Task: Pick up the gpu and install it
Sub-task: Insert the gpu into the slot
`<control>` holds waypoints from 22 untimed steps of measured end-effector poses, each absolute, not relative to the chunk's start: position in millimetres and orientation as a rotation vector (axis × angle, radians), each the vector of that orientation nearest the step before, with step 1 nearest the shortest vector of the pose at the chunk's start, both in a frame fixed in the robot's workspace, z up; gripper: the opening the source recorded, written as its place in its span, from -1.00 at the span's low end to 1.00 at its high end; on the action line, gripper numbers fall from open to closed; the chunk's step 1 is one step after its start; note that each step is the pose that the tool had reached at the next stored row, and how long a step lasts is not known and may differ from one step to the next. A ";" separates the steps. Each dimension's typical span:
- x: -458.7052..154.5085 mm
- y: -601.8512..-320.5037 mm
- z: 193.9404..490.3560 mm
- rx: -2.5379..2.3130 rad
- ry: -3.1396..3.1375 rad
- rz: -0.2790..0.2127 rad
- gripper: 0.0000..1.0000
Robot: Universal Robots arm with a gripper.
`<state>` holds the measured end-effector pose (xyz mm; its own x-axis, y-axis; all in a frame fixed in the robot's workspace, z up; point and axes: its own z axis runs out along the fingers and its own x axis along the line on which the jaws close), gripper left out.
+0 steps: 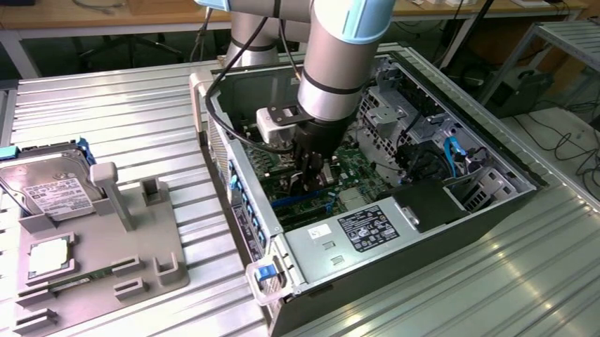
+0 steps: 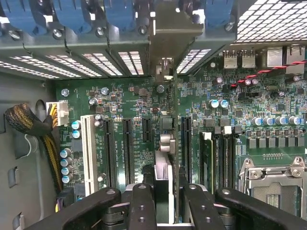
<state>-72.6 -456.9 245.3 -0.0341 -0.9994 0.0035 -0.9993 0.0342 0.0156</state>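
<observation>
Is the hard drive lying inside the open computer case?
No. The hard drive rests on the grey fixture outside the computer case, at the exterior view's left.

Bright, even daylight across the ribbed metal surface (image 1: 487,281), with soft glare streaking its ridges toward the exterior view's right and a washed-out patch at the far edge. Darker inside the open computer case (image 1: 310,260), shaded under the arm (image 1: 338,63). Crisp on the motherboard (image 2: 134,105) in the wrist view, blown-out white through the vent grilles (image 2: 268,19), soft and dark on the near tool (image 2: 163,206).
</observation>
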 end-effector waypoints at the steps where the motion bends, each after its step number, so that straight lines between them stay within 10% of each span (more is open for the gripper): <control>1: -72.6 -456.9 245.2 2.174 -2.250 -0.014 -0.44; 22: -72.9 -456.9 240.8 2.175 -2.250 -0.015 -0.44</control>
<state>-72.9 -456.9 240.8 -0.0343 -0.9994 0.0020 -0.9993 0.0343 0.0155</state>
